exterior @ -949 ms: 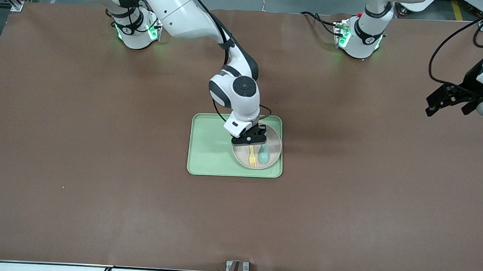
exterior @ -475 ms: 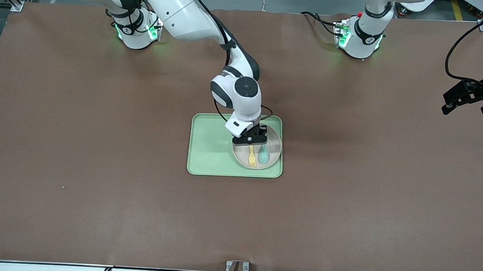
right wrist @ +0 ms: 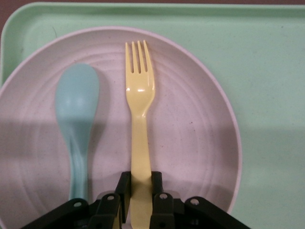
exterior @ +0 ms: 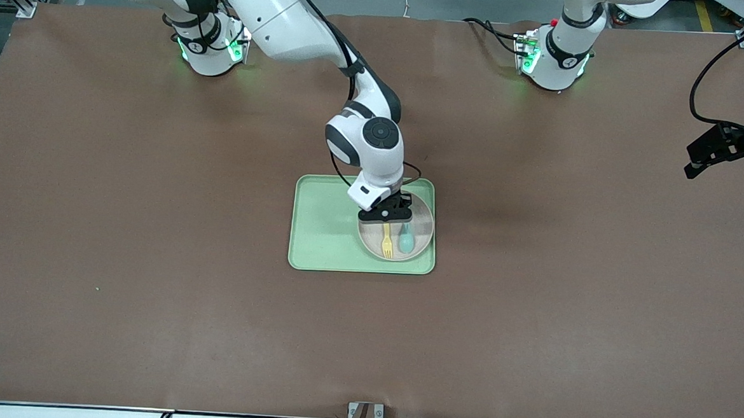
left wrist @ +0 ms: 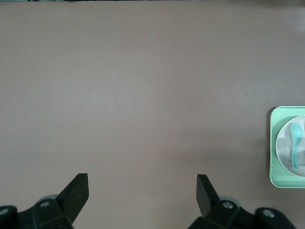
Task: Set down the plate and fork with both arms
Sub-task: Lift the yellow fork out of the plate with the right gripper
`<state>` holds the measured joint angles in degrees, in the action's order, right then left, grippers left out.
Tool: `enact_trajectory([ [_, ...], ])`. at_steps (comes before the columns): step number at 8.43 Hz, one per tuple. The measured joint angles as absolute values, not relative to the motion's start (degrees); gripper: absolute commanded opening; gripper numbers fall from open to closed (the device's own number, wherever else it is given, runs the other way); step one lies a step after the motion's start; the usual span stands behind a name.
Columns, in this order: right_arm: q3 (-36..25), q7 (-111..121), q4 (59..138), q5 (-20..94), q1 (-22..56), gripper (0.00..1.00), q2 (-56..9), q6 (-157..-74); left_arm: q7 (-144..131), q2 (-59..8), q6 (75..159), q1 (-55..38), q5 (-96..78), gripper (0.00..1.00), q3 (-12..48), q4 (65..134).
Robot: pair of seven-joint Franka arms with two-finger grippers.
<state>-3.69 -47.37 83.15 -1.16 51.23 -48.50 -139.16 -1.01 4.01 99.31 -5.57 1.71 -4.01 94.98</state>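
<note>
The beige plate (exterior: 418, 243) (right wrist: 190, 143) lies on the pale green tray (exterior: 323, 225) (right wrist: 267, 57), at the tray's end toward the left arm. On the plate lies the pale yellow fork (exterior: 387, 240) (right wrist: 139, 109), its tines toward the front camera. My right gripper (exterior: 389, 217) (right wrist: 140, 183) is down on the plate, shut on the fork's handle, with both fingers pressed against it. My left gripper (exterior: 728, 154) (left wrist: 142, 191) hangs open and empty over the left arm's end of the table, away from the tray.
A teal spoon (exterior: 406, 239) (right wrist: 76, 119) lies on the plate beside the fork, toward the left arm's end. The left wrist view shows the tray's edge (left wrist: 274, 143) and the spoon (left wrist: 296, 148) at its border. Bare brown table surrounds the tray.
My right gripper's fingers have closed on the fork's handle. The left arm has drawn back toward its end of the table.
</note>
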Motion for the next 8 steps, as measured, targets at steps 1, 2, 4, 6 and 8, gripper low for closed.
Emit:
enact_trajectory([
  [1, -3.7, -48.9, 82.5, -1.2, 51.2, 0.02, -48.3, -137.7, -1.0, 3.8, 99.3, -5.8, 1.7, 1.00, -4.0, 95.0],
  [2, -3.8, -49.6, 81.6, -1.2, 51.2, 0.02, -47.9, -135.5, -1.0, 3.8, 99.3, -5.9, 1.7, 1.00, -3.9, 94.9],
  [4, -4.2, -50.6, 80.9, -1.1, 51.0, 0.01, -45.9, -130.8, -1.0, 3.8, 99.3, -6.0, 1.7, 1.00, -3.7, 94.8],
  [6, -4.4, -50.7, 82.0, 0.4, 47.9, 0.00, -40.1, -124.9, -1.0, 3.8, 98.0, -5.9, 1.7, 1.00, -3.7, 94.6],
  [8, -4.4, -47.7, 89.5, 1.8, 42.9, 0.00, -36.0, -125.2, -1.0, 3.8, 97.6, -5.9, 1.7, 1.00, -3.7, 94.6],
])
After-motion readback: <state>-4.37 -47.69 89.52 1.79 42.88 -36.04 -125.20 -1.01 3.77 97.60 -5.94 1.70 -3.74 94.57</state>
